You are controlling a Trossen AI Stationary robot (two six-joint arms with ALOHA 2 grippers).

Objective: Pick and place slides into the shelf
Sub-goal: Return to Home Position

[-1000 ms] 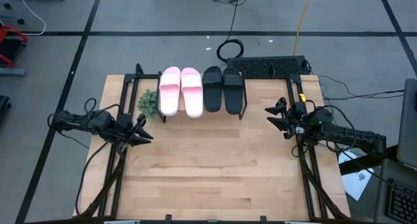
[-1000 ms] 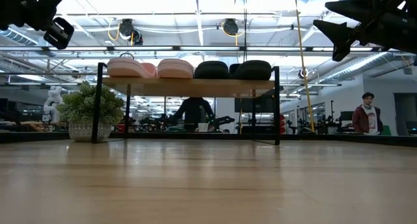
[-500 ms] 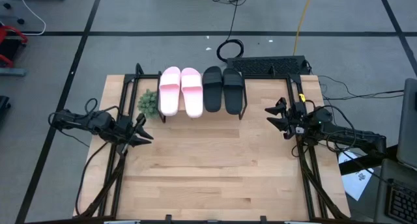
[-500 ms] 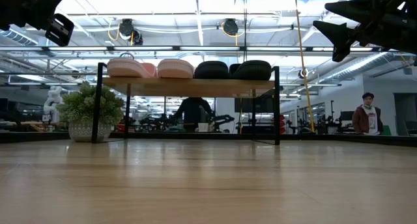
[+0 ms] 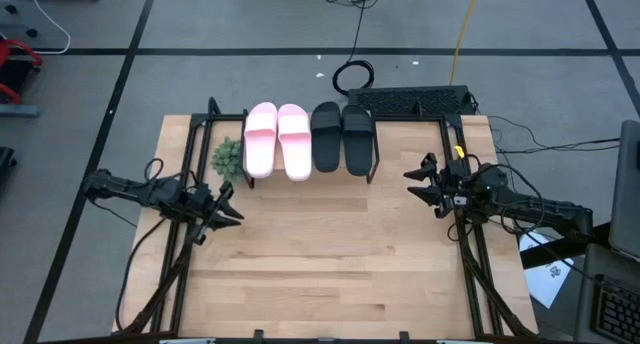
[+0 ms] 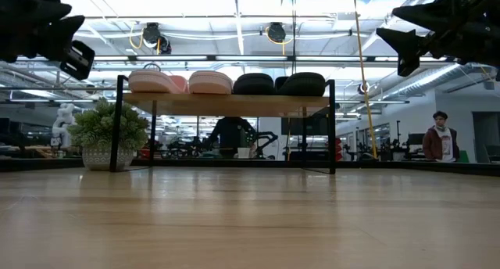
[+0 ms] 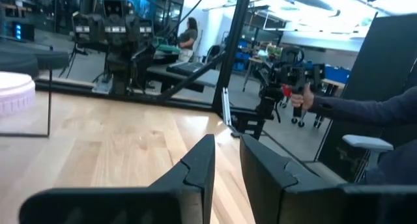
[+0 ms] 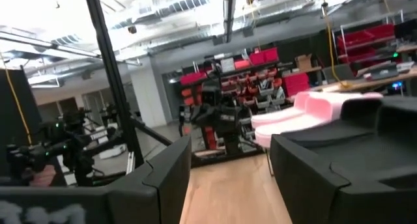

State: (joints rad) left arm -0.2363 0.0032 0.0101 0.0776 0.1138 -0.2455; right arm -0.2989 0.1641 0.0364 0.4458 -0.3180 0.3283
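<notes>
Your slides come as a light pink pair (image 5: 277, 141) and a black pair (image 5: 342, 137). The shelf (image 6: 226, 103) has a pale wooden plank and black legs. Your worktop (image 5: 330, 254) is blond, streaky wood, the plant (image 5: 227, 157) is green, and the left hand (image 5: 228, 206) and right hand (image 5: 412, 182) are black.

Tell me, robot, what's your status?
Left gripper and right gripper open, empty, out wide. Pink slides, black slides all on shelf. Potted plant beside shelf, harmless.

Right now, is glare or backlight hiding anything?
Low view: ceiling lights backlight it; left gripper and right gripper are silhouettes, but the light pink slides and black slides on the wooden plank shelf show plainly. High view: even light, no glare. Right wrist view: ceiling glares white.
</notes>
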